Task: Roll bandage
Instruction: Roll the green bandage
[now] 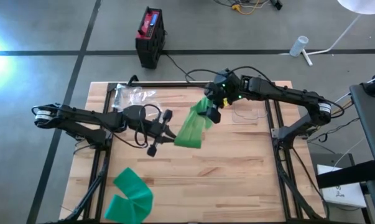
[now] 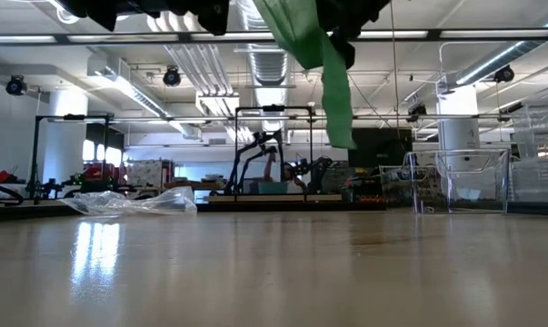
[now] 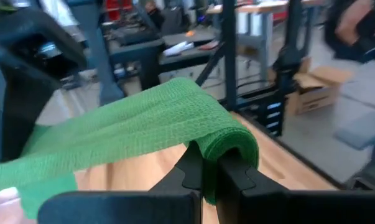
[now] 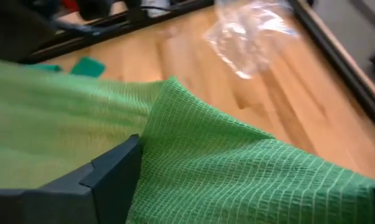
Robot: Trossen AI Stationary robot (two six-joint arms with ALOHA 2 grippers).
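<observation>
1. Bandage hangs above the surface centre, long axis running from seven to one o'clock.
2. We see left gripper fingers pinched shut on its seven o'clock end.
3. Right gripper fingers stand wide, cloth draped between them.

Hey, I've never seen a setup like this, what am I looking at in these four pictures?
Two dark robot arms work over a wooden table. One picture looks straight down, one looks level across the tabletop, and two come from cameras on the arms' wrists. A green bandage hangs in the air between the arms. The left tool is shut on its folded end. The right tool stands open, with the cloth draped over one finger. On the table lie a second green bandage near the front corner and a crumpled clear plastic wrapper at the back.
</observation>
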